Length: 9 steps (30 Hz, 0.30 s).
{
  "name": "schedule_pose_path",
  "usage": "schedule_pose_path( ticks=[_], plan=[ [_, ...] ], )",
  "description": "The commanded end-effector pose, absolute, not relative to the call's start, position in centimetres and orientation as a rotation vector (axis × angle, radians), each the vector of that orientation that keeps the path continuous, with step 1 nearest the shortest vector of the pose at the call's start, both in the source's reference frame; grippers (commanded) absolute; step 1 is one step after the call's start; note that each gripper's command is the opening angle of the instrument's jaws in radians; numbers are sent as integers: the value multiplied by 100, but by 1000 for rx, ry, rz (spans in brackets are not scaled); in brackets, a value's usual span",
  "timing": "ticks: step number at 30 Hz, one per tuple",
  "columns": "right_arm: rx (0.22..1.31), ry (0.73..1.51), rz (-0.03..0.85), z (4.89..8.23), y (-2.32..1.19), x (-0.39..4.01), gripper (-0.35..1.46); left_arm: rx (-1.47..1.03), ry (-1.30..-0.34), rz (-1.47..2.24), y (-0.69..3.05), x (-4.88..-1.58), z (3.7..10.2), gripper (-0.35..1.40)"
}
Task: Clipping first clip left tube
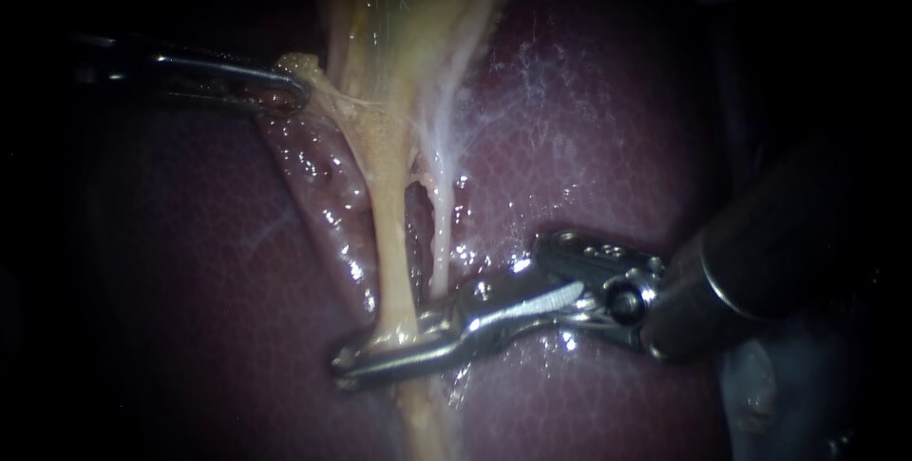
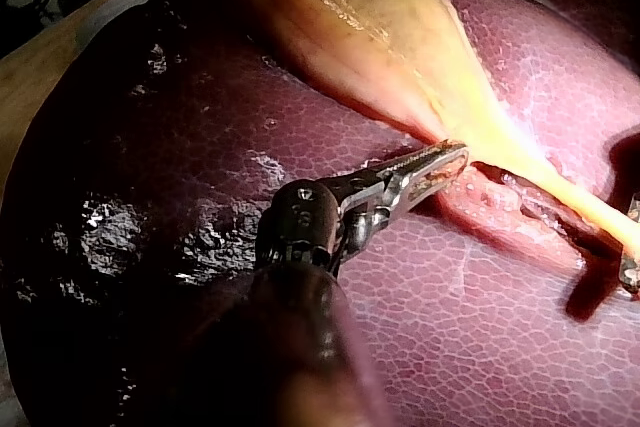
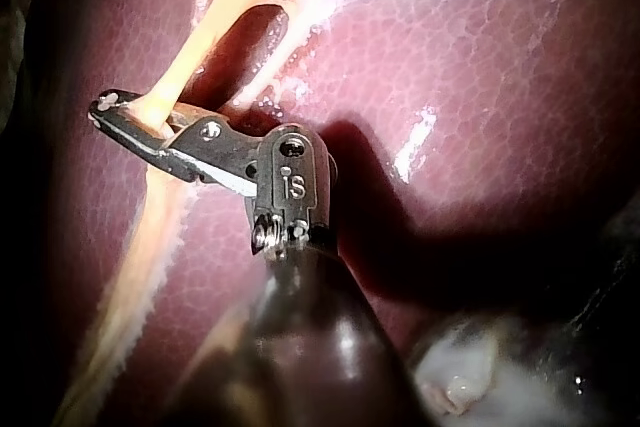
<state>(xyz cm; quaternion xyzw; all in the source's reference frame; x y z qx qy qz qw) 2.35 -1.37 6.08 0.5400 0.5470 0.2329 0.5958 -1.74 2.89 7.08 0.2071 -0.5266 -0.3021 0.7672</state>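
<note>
Over liver (image 1: 608, 138), left instrument (image 1: 290, 90) grips gallbladder (image 1: 399, 24); right instrument (image 1: 351, 361) clamps tube (image 1: 391, 252).

Our right tool (image 1: 350, 362), a dark shaft ending in slim silver jaws, reaches across the glossy dark red liver (image 1: 589, 138). Its jaws lie on either side of the pale yellow, cord-like left tube (image 1: 389, 233) and press on it from both sides. Nearer the tool's hinge, a thinner whitish tube (image 1: 443, 233) passes out of sight behind the jaws. Well apart from this, our left tool (image 1: 285, 90), dark and slender with steel jaws, pinches the frayed edge of the tan, tapering gallbladder (image 1: 399, 24).
</note>
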Motion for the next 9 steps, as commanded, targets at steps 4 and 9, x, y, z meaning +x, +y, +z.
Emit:
schedule_pose_path(
  ticks=[4,9],
  plan=[
    [1252,1271,540,611,-139,235,-35,450,-1143,-656,289,-174,708,-35],
    [1251,1271,540,615,-138,235,-35,451,-1141,-655,289,-173,707,-35]
  ],
)
